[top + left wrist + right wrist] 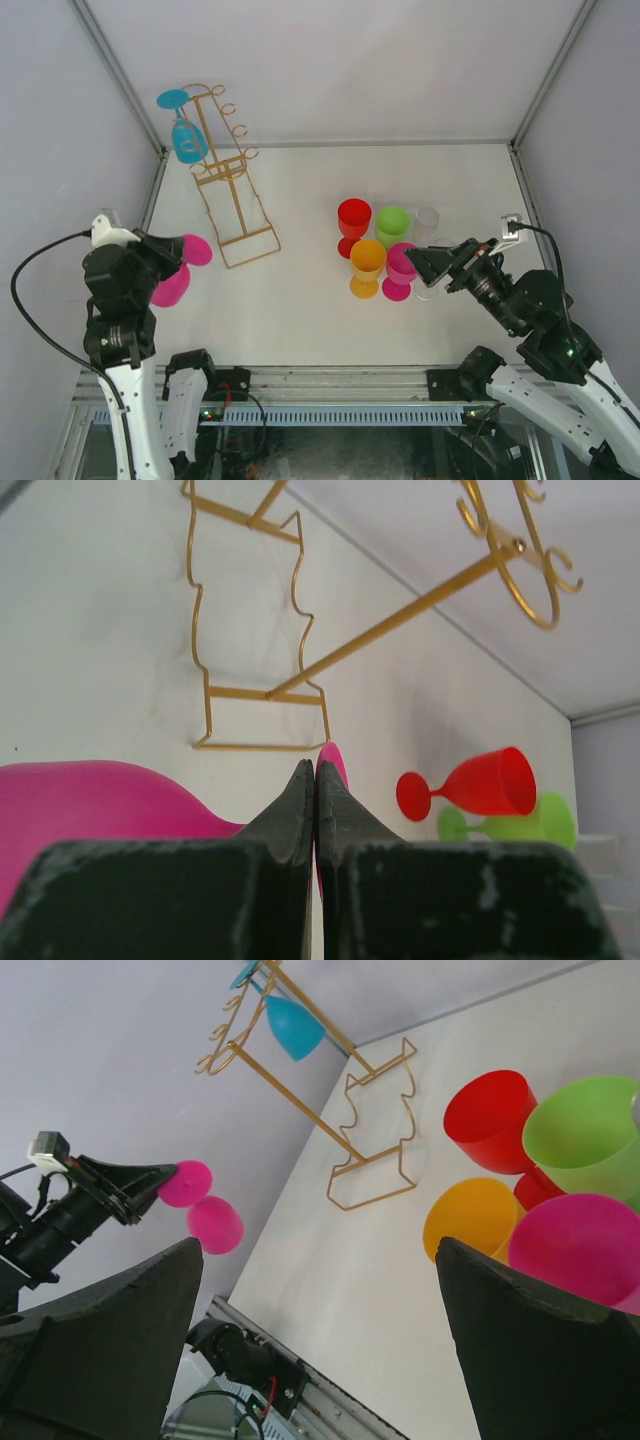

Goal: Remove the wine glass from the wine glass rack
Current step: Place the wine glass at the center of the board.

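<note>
On rack (pixel 223 170), blue glass (pixel 187 143), gripper (pixel 181 262) pinching pink glass (pixel 170 288)

I see a white table (pixel 300 320) boxed in by pale grey walls (pixel 350 60), silver corner struts (pixel 115 70), even soft light.

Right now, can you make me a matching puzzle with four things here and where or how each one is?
Things:
1. blue glass
2. pink glass at far left
3. red glass
4. right gripper

States:
a. open, holding nothing
b. standing upright on the table
c. hanging upside down on the gold rack
d. clamped in the left gripper

Pairs: 1-c, 2-d, 3-b, 4-a.
</note>
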Controlling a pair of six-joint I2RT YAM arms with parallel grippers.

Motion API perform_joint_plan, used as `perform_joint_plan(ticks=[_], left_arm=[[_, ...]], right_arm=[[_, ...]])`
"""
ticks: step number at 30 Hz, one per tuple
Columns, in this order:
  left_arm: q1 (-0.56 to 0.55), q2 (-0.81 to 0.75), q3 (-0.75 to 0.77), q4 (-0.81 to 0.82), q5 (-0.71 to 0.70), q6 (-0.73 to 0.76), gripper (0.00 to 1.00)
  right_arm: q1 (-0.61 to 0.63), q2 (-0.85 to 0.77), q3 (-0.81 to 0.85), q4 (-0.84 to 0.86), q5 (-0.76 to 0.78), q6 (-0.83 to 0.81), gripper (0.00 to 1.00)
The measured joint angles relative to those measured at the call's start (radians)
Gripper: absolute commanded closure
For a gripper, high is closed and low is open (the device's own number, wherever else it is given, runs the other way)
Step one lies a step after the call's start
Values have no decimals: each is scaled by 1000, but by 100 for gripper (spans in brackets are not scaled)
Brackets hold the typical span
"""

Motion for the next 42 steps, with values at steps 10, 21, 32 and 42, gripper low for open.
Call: perform_joint_plan(ticks=[10, 21, 32, 42], left_arm=[[-91, -71, -100, -102, 21, 7, 100], [-267, -222, -274, -169, 184, 8, 100], [-710, -66, -209, -51, 238, 22, 100], [-1028, 80, -193, 312, 97, -50, 100]], right_arm=[[-3, 71, 0, 53, -75, 5, 0], [-3, 180, 0, 77, -154, 42, 6], [24, 301, 0, 166, -342, 41, 15], [97, 360, 0, 235, -488, 23, 21]])
